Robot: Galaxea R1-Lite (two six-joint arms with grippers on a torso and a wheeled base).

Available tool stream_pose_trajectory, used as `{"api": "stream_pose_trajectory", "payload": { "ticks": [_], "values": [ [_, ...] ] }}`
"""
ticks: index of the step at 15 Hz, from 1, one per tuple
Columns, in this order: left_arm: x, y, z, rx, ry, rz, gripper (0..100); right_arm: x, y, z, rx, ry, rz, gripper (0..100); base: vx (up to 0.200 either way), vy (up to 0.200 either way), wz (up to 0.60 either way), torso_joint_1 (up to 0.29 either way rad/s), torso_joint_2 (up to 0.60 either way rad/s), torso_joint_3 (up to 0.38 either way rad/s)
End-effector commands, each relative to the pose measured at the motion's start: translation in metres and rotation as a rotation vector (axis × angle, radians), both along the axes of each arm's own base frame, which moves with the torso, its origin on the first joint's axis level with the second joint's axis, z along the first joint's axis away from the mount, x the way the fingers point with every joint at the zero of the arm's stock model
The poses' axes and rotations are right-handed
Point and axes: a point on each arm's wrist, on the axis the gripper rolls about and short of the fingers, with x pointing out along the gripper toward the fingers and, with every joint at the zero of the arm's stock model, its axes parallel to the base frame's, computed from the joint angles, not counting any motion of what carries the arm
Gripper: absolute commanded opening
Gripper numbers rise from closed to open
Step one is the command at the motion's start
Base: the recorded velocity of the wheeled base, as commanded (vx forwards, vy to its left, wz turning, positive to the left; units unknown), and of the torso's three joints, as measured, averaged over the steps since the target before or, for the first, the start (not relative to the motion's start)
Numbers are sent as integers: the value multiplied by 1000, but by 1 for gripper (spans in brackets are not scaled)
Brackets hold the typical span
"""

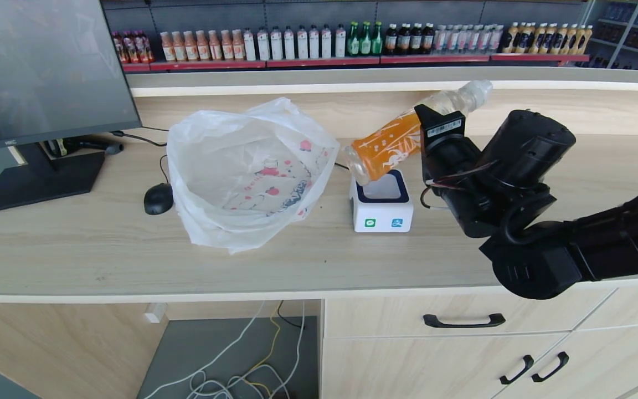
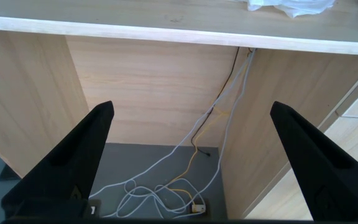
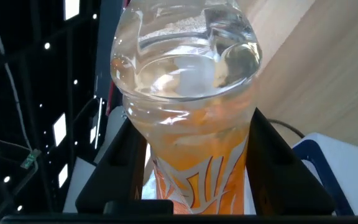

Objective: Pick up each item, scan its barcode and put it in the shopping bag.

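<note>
Your right hand (image 1: 428, 133) grips the bottle (image 1: 391, 143) tilted over the scanner (image 1: 381, 208), centre frame; roll it so the barcode faces the glass. Left hand (image 2: 191, 121) wide, empty.

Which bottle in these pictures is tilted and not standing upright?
The orange-labelled bottle, clamped in the right end effector above the white scanner; the shelf bottles all stand upright.

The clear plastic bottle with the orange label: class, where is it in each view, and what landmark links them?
Head view: the clear orange-labelled plastic bottle right of centre, tilted in the right claw above the white scanner box.
Left wrist view: looks under the wooden counter.
Right wrist view: middle, between the claw's fingers.
Landmark: the scanner box beside the bottle.
</note>
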Motion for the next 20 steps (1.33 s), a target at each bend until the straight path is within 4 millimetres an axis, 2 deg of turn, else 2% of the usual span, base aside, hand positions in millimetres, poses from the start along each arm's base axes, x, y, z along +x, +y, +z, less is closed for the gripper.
{"api": "stream_pose_trajectory", "payload": {
  "ticks": [1, 10, 11, 20],
  "values": [
    [0, 0, 0, 1, 0, -1, 100, 1, 2, -3, 3, 9, 4, 0, 0, 0, 0, 0, 0, 0],
    [0, 0, 0, -1, 0, -1, 100, 0, 0, -6, 59, 30, -6, 0, 0, 0, 0, 0, 0, 0],
    [0, 0, 0, -1, 0, -1, 100, -2, -2, -12, 57, 49, -7, 0, 0, 0, 0, 0, 0, 0],
    [0, 0, 0, 1, 0, -1, 100, 2, -8, -18, 115, 78, -8, 0, 0, 0, 0, 0, 0, 0]
  ]
}}
